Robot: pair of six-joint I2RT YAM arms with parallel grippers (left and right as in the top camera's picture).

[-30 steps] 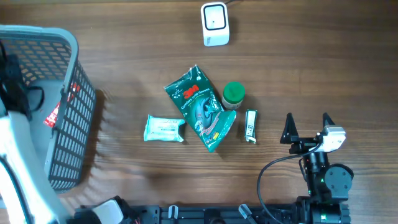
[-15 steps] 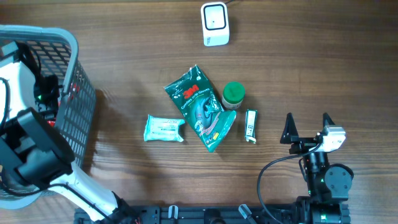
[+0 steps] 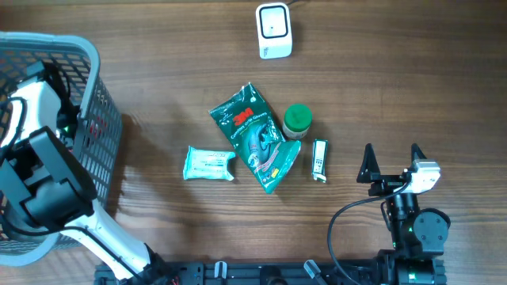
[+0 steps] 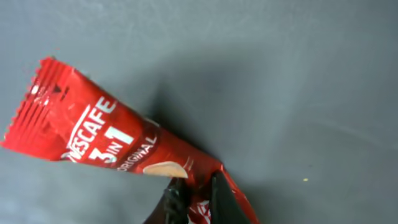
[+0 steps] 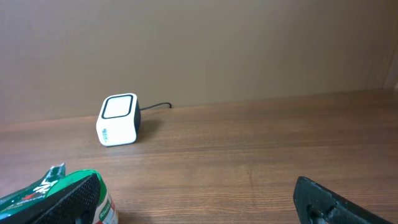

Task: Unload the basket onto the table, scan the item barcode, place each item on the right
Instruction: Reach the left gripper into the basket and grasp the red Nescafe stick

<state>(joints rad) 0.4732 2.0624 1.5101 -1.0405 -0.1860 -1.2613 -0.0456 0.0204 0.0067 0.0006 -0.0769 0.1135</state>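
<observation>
Pinching the lower end of the red sachet (image 4: 93, 140) between the shut left fingers (image 4: 176, 194), down inside the basket (image 3: 89, 55) at the left edge of the surface (image 3: 396, 79). Holding the right fingers (image 3: 368, 165) wide apart and empty by the near right corner. Judging the task barely begun: sachet gripped, but lifting out, carrying to the scanner (image 3: 274, 30) at the far edge and showing the barcode all remaining.

Mock shop checkout: barcode scanner (image 3: 274, 30), shopping basket (image 3: 55, 39), packaged goods (image 3: 253, 134).
</observation>
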